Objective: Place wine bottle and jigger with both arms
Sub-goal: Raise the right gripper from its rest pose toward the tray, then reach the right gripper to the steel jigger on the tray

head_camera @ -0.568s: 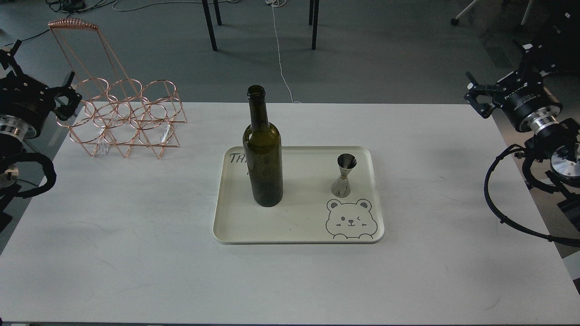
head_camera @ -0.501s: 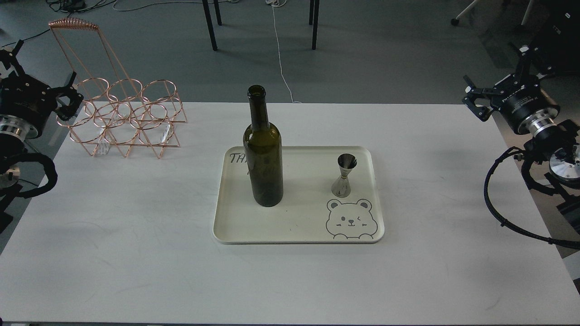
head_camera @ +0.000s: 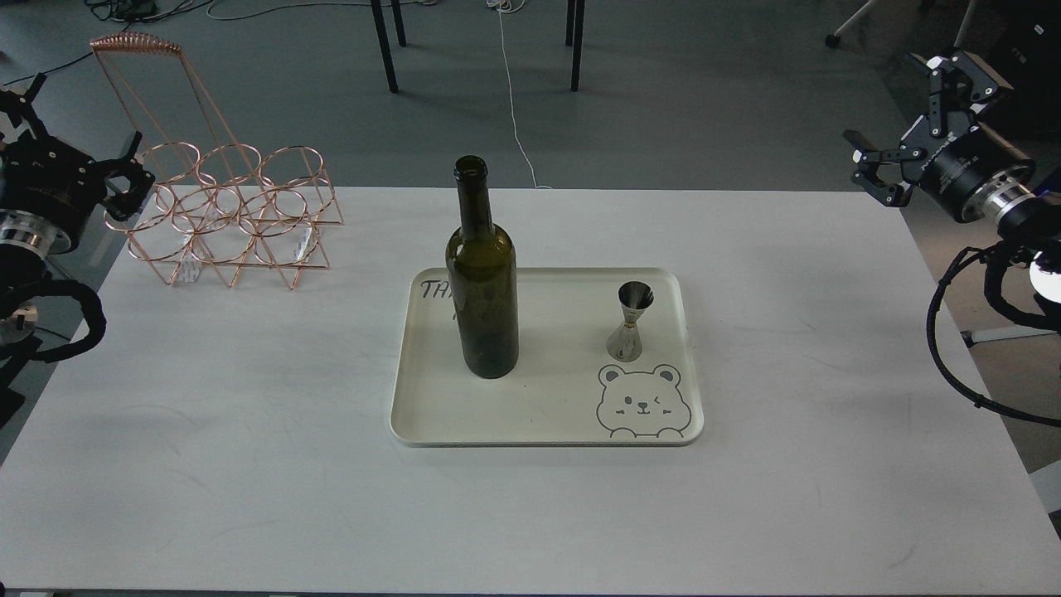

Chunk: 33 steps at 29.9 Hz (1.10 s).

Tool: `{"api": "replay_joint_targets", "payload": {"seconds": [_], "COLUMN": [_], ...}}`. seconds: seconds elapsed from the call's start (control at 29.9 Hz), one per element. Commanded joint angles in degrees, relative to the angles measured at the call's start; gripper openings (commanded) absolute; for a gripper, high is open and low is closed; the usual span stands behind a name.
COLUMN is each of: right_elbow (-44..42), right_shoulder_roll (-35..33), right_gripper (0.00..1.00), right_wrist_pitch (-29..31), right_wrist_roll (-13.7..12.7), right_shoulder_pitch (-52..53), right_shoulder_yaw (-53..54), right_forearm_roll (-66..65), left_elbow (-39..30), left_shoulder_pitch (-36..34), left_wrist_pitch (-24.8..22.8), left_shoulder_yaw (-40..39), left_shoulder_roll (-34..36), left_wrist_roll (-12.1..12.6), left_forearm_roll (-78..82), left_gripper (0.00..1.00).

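A: Where do the grippers stand?

B: The right gripper hangs off the desk, beyond the far right corner, above the floor. Its two black fingers are spread wide, one reaching up, one reaching left, with nothing between them. The left gripper sits just off the far left corner, beside the copper wire rack. Its fingers also look splayed, with nothing held, though they are dark and partly cut by the view's edge.

A: And the wine bottle?

B: The wine bottle stands upright on the left part of the cream tray, which lies near the middle of the white desk. Its long axis is vertical, open mouth up, base flat on the tray in front of some printed lettering.

A: The jigger?

B: The jigger stands upright too, on the right part of the same tray, open cone up, just behind the printed bear face. It is well apart from the bottle, with bare tray between them.

A: How much room is there around them?

B: The tray lies well in from every desk edge. Bare desk runs from the tray's right side to the right edge, and the same along the near edge. On the left, bare desk stretches to the left edge; the rack fills only the far left corner, well apart from the tray. Both arms are outside the desk's sides.
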Motion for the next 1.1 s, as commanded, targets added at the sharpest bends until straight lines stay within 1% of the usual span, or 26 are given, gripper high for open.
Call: {"api": "replay_joint_targets", "payload": {"seconds": [0.0,0.17,0.23,0.3,0.4,0.5,0.63,0.73,0.8,1.0,1.07], "right_elbow": [8.8,17.5,22.1,25.9,31.9,35.7,37.4,38.0,37.9,37.2,35.3], "right_shoulder_roll": [-5.4,-9.4,-11.0,-11.3,-11.3,-11.3,-10.6,-10.5,-9.8,-4.2,-1.3], "right_gripper": [0.98,0.97,0.97,0.96,0.96,0.96,0.95,0.95,0.94,0.93,0.93], "right_wrist_pitch": [0.0,0.0,0.0,-2.2,-6.9,-10.2,-13.8,-17.4,-18.7,-18.8,-18.7], "right_wrist_roll": [0.1,0.4,1.1,1.9,3.2,5.0,5.5,6.4,6.9,7.1,7.1], "right_shoulder_pitch": [-1.0,-4.4,-6.2,-8.6,-12.5,-15.8,-17.0,-16.7,-16.4,-14.4,-12.6], "right_shoulder_yaw": [-0.3,-0.2,-0.2,-0.2,-0.3,-0.5,-2.8,-6.1,-8.1,-11.7,-12.8], "right_forearm_roll": [-10.2,-23.5,-29.5,-35.9,-50.1,-62.7,-77.0,-86.5,-91.6,-105.6,-109.3], "left_elbow": [0.0,0.0,0.0,0.0,0.0,0.0,0.0,0.0,0.0,0.0,0.0], "left_shoulder_pitch": [0.0,-0.2,-0.2,-0.2,-0.2,-0.2,-0.2,-0.2,-0.2,-0.1,-0.1], "left_wrist_pitch": [0.0,0.0,0.0,0.0,0.0,0.0,0.0,0.0,0.0,0.0,0.0], "left_shoulder_yaw": [0.0,-0.1,0.0,0.0,0.0,-0.1,0.0,0.1,0.0,0.2,0.3], "left_shoulder_roll": [0.1,0.2,0.2,0.2,0.2,0.2,0.3,0.3,0.3,0.1,-0.1], "left_wrist_roll": [-0.2,-0.2,-0.2,-0.2,-0.2,-0.2,-0.1,0.0,0.0,0.0,0.0], "left_forearm_roll": [0.0,-0.1,0.0,0.0,0.0,-0.1,-0.1,-0.1,-0.1,-0.1,-0.1], "left_gripper": [0.98,0.98,0.98,0.98,0.98,0.98,0.98,0.98,0.98,0.98,0.98]}}
